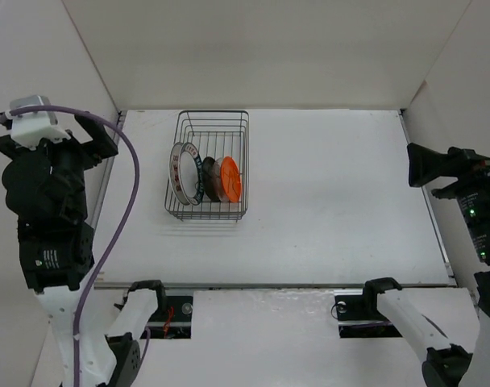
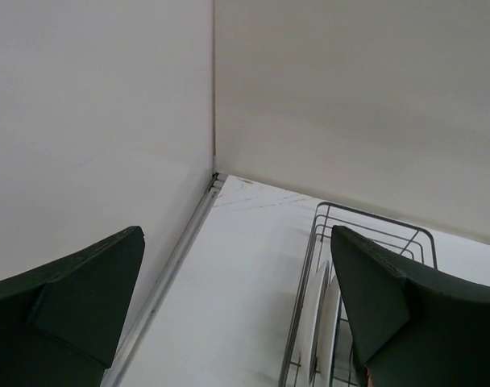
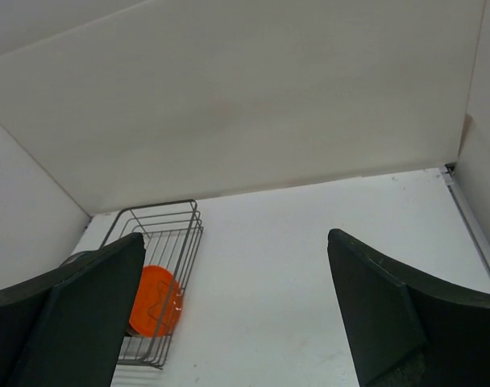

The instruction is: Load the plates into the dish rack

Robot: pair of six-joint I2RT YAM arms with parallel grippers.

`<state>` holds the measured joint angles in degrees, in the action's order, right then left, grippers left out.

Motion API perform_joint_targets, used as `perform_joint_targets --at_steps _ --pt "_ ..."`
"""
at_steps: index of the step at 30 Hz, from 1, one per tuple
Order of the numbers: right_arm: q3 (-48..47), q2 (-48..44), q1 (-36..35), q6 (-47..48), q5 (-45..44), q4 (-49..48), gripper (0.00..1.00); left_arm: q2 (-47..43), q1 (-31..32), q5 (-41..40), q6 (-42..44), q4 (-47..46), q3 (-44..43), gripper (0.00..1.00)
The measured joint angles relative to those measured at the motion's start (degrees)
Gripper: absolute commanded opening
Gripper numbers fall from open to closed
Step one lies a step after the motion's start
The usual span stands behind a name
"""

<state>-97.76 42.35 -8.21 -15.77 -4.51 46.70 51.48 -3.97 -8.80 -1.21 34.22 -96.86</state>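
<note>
Top view, near to far.

- **Left gripper** (image 1: 94,137): fingers spread wide, nothing held. It hangs at the table's (image 1: 334,201) left edge.
- **Right gripper** (image 1: 424,166): fingers spread wide, nothing held. It hangs at the right edge.
- **Rack** (image 1: 213,113): on the table, near the left gripper at about 4 o'clock from it. It is well apart from the right gripper, at 9 o'clock.
- **Plates** (image 1: 201,177): on edge in the rack's near half.
  - Orange plate (image 1: 231,179) at the 3 o'clock end.
  - Black plate (image 1: 208,179) beside it.
  - Lettered plate (image 1: 193,173) next.
  - White plate (image 1: 175,171) at the 9 o'clock end.
  - A clear plate possibly sits against the orange one; the view is too poor to confirm.
</note>
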Motion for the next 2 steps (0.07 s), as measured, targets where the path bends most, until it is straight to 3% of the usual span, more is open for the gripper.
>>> perform_joint_targets --at_steps 2 --pt "-0.5 0.0 -0.02 0.17 -0.13 0.63 0.99 -1.31 -1.07 0.17 -0.02 0.24 0.57 1.0"
